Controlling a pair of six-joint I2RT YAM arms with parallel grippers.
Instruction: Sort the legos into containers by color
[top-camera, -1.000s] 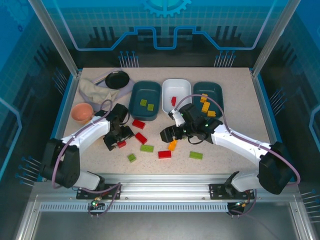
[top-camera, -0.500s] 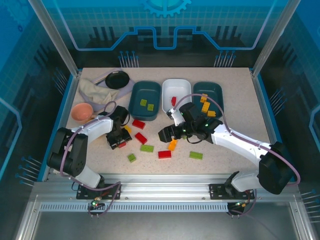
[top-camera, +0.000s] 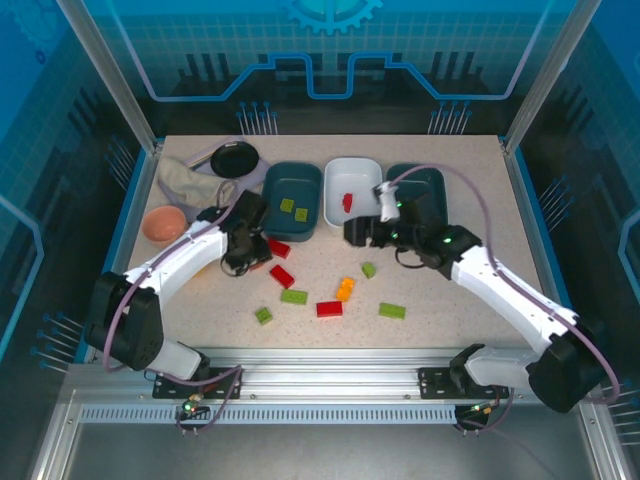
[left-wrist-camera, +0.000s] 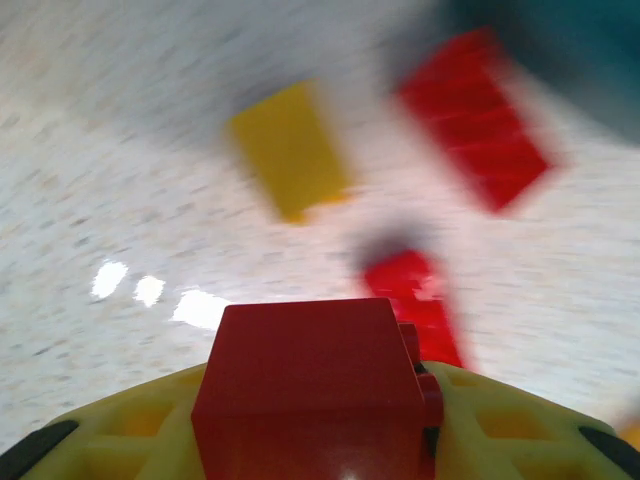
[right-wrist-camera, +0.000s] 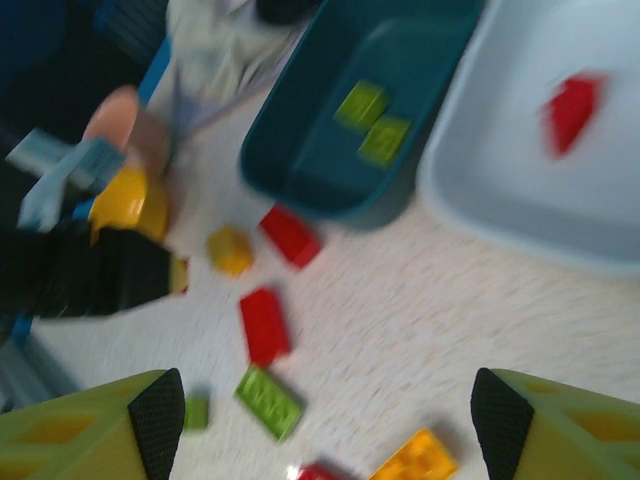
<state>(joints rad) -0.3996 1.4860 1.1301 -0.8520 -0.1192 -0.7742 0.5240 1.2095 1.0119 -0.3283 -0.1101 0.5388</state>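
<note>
Top external: bare tabletop (top-camera: 485, 200) right of containers (top-camera: 356, 178)

far centre row, left to right: dark teal plastic tub (top-camera: 280, 226), white plastic tub (top-camera: 356, 178), second dark teal plastic tub (top-camera: 425, 186) | two lime green plastic bricks (top-camera: 287, 205) in left tub | red plastic brick (top-camera: 347, 202) in white tub | loose bricks (top-camera: 294, 296) on counter (top-camera: 480, 180) near of tubs | small red brick (left-wrist-camera: 310, 380) in left gripper (top-camera: 243, 265), left of them

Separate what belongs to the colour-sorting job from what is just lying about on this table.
Job: red legos, green legos, orange lego, left teal tub, white tub, right teal tub.
Lying about: pink bowl, black dish, crumpled cloth.
</note>
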